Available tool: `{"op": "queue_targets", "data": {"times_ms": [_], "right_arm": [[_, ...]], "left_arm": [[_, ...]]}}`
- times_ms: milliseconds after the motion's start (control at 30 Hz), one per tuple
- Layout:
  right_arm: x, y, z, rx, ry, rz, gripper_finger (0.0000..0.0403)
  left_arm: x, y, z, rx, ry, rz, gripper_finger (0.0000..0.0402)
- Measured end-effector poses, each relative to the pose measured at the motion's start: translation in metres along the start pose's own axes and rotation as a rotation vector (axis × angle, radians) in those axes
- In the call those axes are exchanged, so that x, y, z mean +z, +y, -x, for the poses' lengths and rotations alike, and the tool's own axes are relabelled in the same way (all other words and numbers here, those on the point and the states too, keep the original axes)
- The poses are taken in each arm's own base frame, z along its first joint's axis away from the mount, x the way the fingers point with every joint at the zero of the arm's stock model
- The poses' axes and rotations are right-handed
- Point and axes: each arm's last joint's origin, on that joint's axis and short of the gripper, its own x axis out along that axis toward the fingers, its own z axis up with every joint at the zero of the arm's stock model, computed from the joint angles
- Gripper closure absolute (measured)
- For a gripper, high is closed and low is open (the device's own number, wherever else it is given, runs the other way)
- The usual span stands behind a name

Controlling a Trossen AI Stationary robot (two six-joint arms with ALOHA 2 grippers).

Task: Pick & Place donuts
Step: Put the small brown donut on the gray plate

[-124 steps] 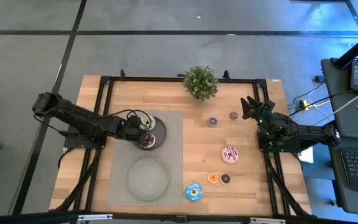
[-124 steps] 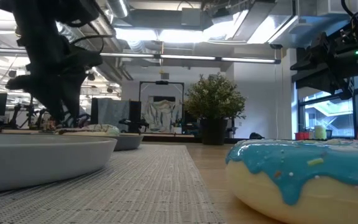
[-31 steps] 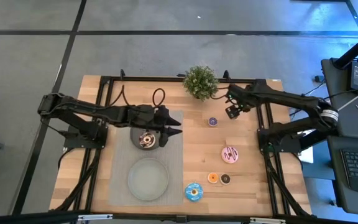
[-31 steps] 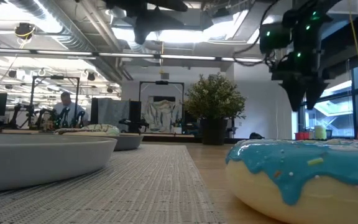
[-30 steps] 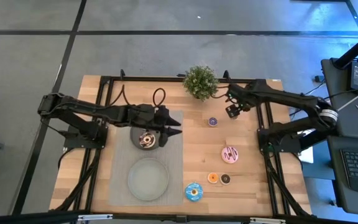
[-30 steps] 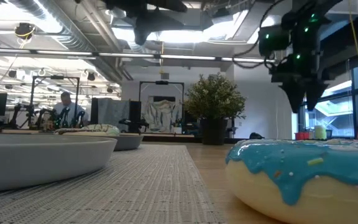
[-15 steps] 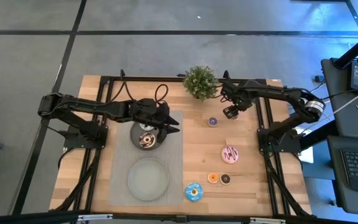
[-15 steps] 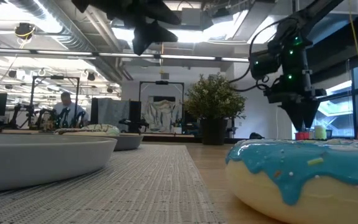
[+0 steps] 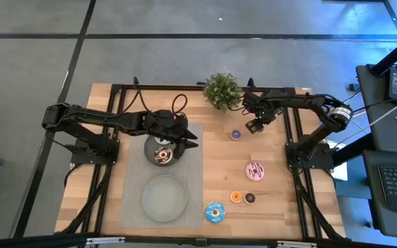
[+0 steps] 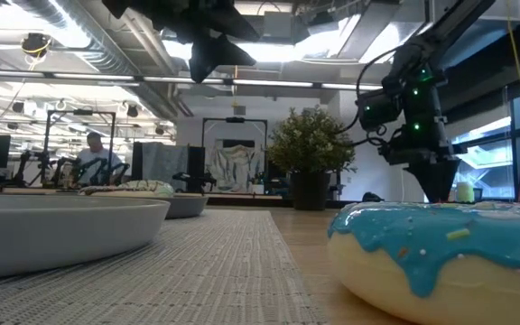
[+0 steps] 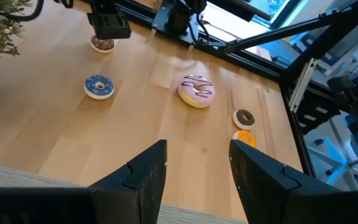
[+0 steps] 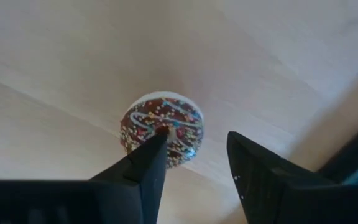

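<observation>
My right gripper (image 9: 254, 125) is closing and hangs low over a mini brown sprinkled donut (image 12: 161, 129) near the table's far right. One fingertip is over the donut's middle, the other beside its rim. My left gripper (image 9: 189, 140) is open, hovering at the right rim of the far grey plate (image 9: 150, 153), where a chocolate-white donut (image 9: 163, 156) lies. On the bare wood lie the purple (image 9: 236, 135), pink-striped (image 9: 255, 170), orange (image 9: 236, 197), dark brown (image 9: 250, 198) and blue (image 9: 214, 212) donuts.
A second grey plate (image 9: 164, 198) sits on the grey mat (image 9: 197, 180) toward the near edge. A potted plant (image 9: 222, 91) stands at the far edge, close to the left of my right gripper. Black frame rails run along both sides of the table.
My right gripper has come down toward the sprinkled brown donut, edging slightly toward the table's left, and its fingers are closing. My left gripper has risen and moved toward the table's right, over the far plate's rim.
</observation>
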Motion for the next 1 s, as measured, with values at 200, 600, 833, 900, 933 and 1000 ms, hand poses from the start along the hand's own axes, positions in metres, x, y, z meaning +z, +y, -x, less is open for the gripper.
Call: {"op": "queue_targets", "data": {"times_ms": [200,600,833,900,933,1000], "right_arm": [[-0.012,-0.001,-0.021,0.013,0.015,0.001,0.0243],[-0.01,-0.002,-0.008,0.04,-0.074,0.0,0.0312],[-0.012,-0.003,-0.003,0.047,-0.076,0.027,0.0367],[-0.013,-0.003,-0.003,0.047,-0.075,0.031,0.0375],[-0.013,-0.003,-0.002,0.047,-0.077,0.035,0.0376],[-0.015,-0.002,0.001,0.049,-0.083,0.045,0.0378]], "left_arm": [[0.0,0.0,0.0,0.006,-0.002,0.0,0.0231],[0.001,0.004,0.0,0.027,-0.011,0.002,0.0231],[0.001,0.003,0.0,0.027,-0.011,-0.005,0.0231],[0.001,0.003,0.0,0.027,-0.011,-0.005,0.0231],[0.001,0.003,0.0,0.027,-0.01,-0.005,0.0231],[0.001,0.003,0.0,0.027,-0.01,-0.005,0.0231]]}}
